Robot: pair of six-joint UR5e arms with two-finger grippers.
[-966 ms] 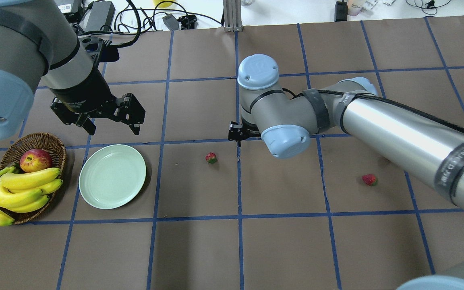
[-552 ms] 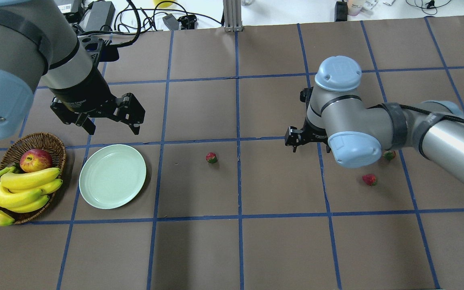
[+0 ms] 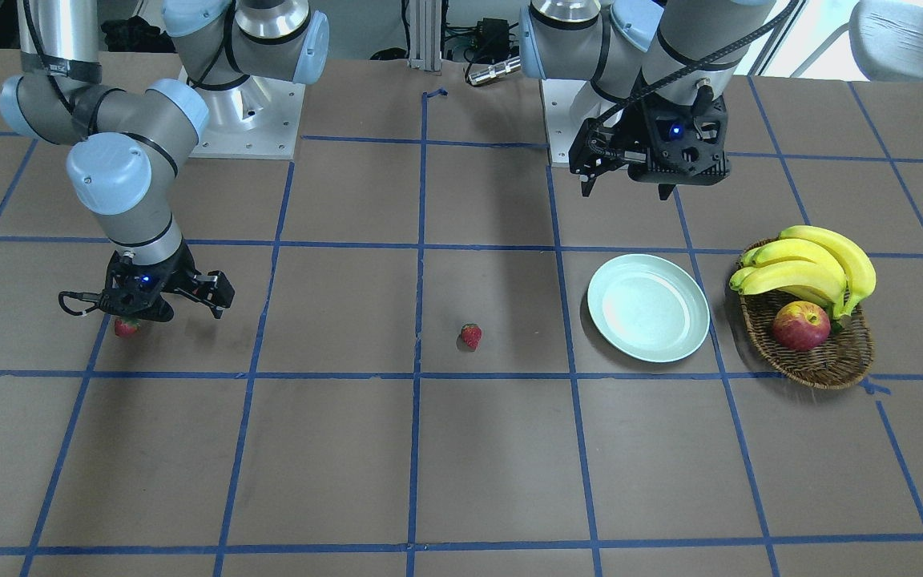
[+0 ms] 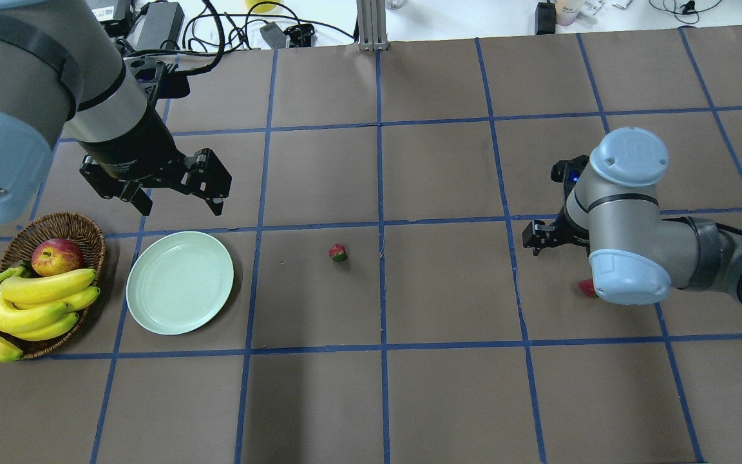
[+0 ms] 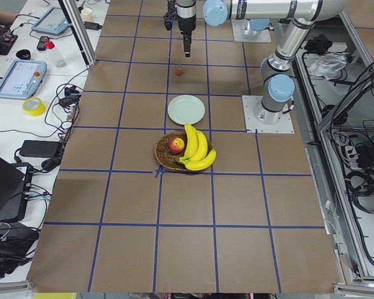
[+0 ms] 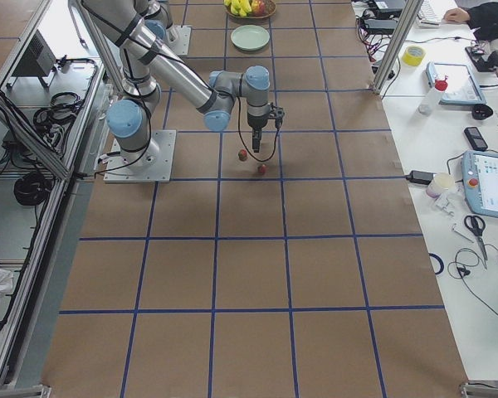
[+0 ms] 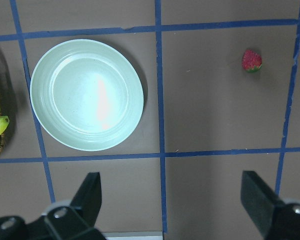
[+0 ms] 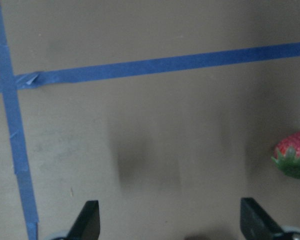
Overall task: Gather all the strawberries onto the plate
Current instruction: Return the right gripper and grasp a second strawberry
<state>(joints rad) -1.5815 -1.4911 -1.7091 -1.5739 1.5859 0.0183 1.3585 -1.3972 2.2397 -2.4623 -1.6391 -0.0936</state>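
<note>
**Right pick off-centre: strawberry outside the fingers**

Plate (image 4: 180,282) holds nothing. One strawberry (image 4: 338,252) lies mid-table, well apart from it. Two more strawberries (image 6: 242,155) lie near each other by the right gripper (image 8: 170,222), jaws spread, empty. Its wrist view shows a strawberry (image 8: 295,154) at the frame edge, outside the finger line. We judge a straight descent would miss it or nudge it rolling, maybe into its neighbour.

Left gripper (image 4: 180,206): jaws spread, empty, hovering beyond the plate.

Room: bare table (image 4: 448,399) all round the strawberries, edges well apart. Basket (image 4: 91,227) sits near the plate's left, so we'd drop in from the right.
</note>
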